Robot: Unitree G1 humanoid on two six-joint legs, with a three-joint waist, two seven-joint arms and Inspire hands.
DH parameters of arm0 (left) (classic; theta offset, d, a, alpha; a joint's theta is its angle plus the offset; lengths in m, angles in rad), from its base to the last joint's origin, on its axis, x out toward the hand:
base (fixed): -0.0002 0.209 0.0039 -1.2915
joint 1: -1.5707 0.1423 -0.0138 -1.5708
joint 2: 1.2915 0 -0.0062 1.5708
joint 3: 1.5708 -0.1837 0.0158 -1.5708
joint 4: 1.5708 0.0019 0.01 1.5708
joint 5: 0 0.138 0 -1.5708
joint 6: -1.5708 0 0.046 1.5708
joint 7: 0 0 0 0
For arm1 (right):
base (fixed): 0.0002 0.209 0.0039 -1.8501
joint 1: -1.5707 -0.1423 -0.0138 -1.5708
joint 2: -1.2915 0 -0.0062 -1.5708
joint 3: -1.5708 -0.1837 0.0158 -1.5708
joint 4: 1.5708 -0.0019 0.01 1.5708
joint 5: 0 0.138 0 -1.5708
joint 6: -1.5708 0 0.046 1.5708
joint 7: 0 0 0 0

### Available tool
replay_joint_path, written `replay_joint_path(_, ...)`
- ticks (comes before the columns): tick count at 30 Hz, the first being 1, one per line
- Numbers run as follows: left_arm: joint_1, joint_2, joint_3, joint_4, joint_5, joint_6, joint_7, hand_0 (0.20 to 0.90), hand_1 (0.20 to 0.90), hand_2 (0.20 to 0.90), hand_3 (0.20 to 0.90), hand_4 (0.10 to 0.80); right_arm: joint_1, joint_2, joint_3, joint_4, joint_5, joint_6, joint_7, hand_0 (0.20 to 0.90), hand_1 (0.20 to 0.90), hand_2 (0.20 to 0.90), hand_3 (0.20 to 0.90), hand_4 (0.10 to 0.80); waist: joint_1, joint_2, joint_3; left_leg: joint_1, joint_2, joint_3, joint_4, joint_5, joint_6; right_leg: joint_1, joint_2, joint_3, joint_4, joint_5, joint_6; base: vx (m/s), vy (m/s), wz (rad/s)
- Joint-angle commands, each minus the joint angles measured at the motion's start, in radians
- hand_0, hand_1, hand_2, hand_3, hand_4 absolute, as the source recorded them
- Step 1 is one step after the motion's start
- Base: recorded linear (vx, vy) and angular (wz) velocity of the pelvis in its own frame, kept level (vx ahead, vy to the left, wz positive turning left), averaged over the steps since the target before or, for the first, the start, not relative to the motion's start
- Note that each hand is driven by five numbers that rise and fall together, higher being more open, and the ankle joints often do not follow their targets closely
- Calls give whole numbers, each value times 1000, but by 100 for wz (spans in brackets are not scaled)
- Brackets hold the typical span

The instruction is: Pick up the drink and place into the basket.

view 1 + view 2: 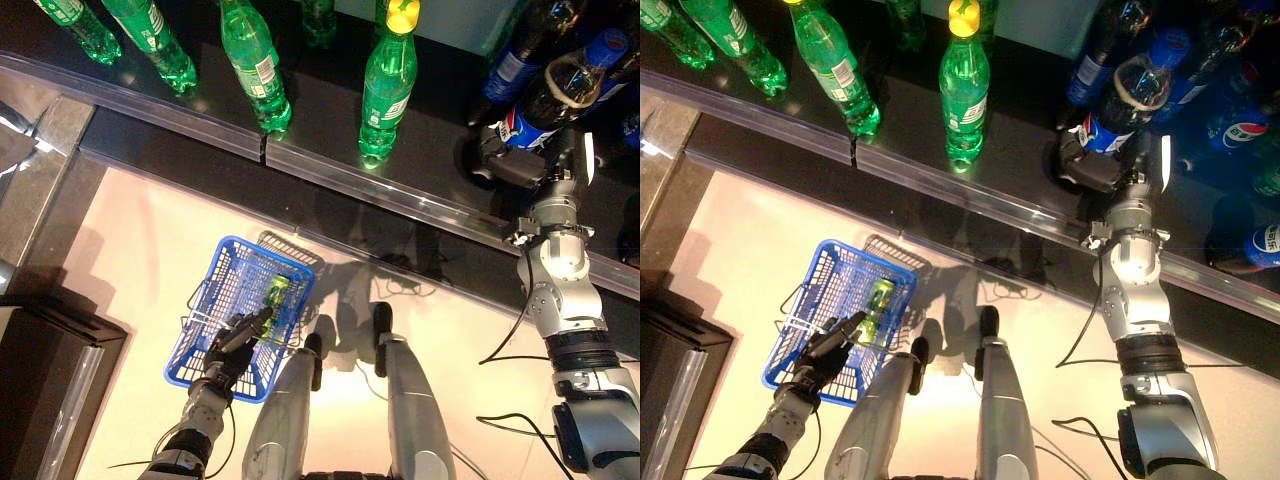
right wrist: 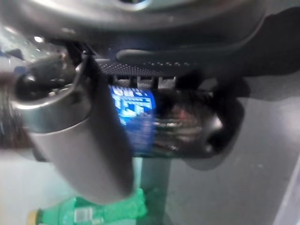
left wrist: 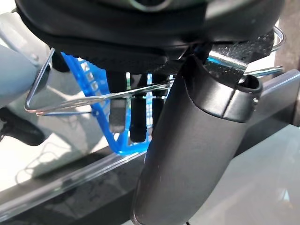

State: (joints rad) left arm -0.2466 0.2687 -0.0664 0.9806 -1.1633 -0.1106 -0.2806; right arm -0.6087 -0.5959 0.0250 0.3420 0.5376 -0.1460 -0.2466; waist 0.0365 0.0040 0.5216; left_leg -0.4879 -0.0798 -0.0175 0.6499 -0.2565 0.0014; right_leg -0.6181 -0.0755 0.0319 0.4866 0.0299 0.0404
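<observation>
Left eye view: nearest me is my left hand (image 1: 235,345), curled round the wire handle (image 1: 205,318) of the blue basket (image 1: 200,355), which hangs over the pale floor (image 1: 140,240). A green can (image 1: 274,296) already lies inside the basket. Beyond the basket runs the dark shelf (image 1: 330,135) with green bottles (image 1: 387,85) standing on it. At the shelf's far right end my right hand (image 1: 515,155) is closing round the cola bottle (image 1: 552,95), among other dark bottles.

Left wrist view: my thumb (image 3: 197,140) and fingers (image 3: 136,122) close over the wire handle (image 3: 98,96), the basket's blue mesh (image 3: 101,108) just behind.

Right wrist view: my fingers (image 2: 140,82) and thumb (image 2: 79,140) are closing round the cola bottle (image 2: 154,124) by its blue label; it stands off the basket, up at the shelf. A green bottle (image 2: 89,212) lies below it.
</observation>
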Motion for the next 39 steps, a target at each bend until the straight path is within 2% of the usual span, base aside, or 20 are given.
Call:
replay_joint_path(1,160,32,-35,-75,35,-16,-70,300,300,300,200,100,-96,-87,-29,-89,-95,-113,-36,300,300,300,200,100,27,15,-67,-47,-89,0,-53,98,101,62,85,-57,105,-133,-59,0,0,0)
replay_joint_path(13,179,23,-25,-92,44,-19,-66,300,300,300,200,100,-56,-93,-37,-158,-216,-143,-102,300,300,300,200,100,13,19,-73,-44,-96,13,-30,82,109,61,92,-43,115,-131,-57,0,0,0)
replay_joint_path(22,200,12,-8,-94,55,-24,-78,300,300,300,200,100,28,-68,-72,-233,-316,-184,-199,300,300,300,200,100,-6,18,-79,-36,-97,24,-17,70,113,67,94,-31,115,-127,-54,0,0,0)
replay_joint_path(32,250,-11,30,-135,43,-43,-93,300,300,300,200,100,220,-8,-126,-383,-477,-270,-257,300,300,300,200,100,-41,13,-104,-8,-101,34,-31,77,115,97,97,-11,83,-106,-45,6,1,-1)
replay_joint_path(39,305,-21,82,-205,-22,-74,-121,300,300,300,200,100,393,-23,-177,-499,-512,-327,-196,300,300,300,200,100,-65,6,-130,29,-98,50,-35,78,111,136,99,13,55,-85,-28,61,12,-7)
